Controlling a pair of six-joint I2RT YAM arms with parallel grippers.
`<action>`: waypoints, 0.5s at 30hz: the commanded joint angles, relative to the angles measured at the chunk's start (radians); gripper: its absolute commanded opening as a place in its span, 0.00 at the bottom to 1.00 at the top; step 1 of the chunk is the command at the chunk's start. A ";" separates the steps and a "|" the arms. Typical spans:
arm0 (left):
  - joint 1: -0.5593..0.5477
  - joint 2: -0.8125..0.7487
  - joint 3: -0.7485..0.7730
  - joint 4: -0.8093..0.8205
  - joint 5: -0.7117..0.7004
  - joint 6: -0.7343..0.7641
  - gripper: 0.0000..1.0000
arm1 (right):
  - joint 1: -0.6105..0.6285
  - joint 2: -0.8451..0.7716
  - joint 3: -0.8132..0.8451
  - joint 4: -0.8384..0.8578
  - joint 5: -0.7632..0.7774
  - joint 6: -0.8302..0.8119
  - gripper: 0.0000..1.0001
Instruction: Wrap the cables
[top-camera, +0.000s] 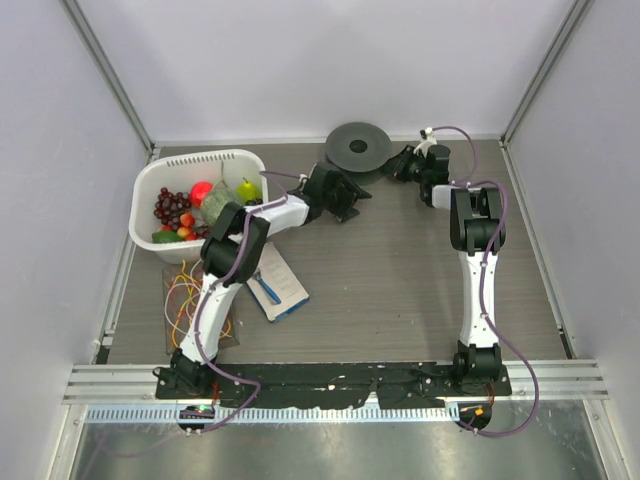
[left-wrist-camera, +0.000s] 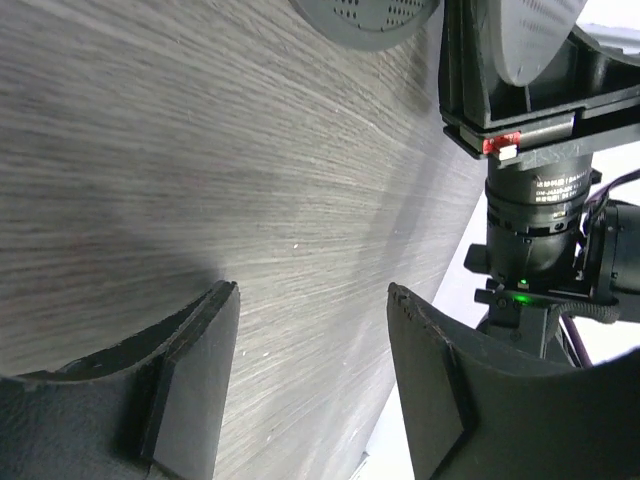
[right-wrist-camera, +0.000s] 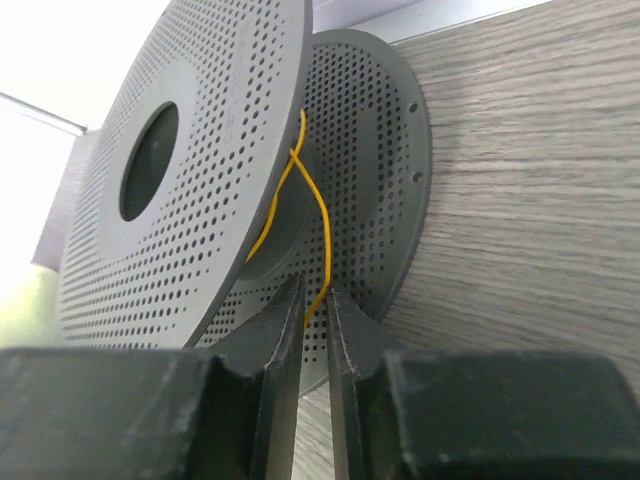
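Overhead camera surveys the whole tabletop; the right wrist camera looks closely past its fingers at the spool ahead, the left one mostly at the table and the right gripper.

Desk: grey wood-grain top.
White plastic basket: at 10 o'clock on the desk. Contents:
- cluster of small dark red round fruits
- one bright red fruit
- one yellow-green fruit
- leafy greens
- small orange-red fruits

Booklet: at 8 o'clock, lying flat near the basket's 5 o'clock corner.
Blue pen: resting on the booklet.
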 joint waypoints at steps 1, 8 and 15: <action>-0.003 -0.110 -0.033 0.028 0.009 0.044 0.65 | 0.000 -0.050 -0.043 -0.010 -0.005 0.040 0.24; -0.001 -0.186 -0.055 0.059 0.007 0.127 0.66 | -0.009 -0.122 -0.144 0.028 0.007 0.064 0.38; 0.006 -0.301 -0.084 0.036 0.013 0.289 0.81 | -0.060 -0.267 -0.278 -0.007 0.024 0.037 0.52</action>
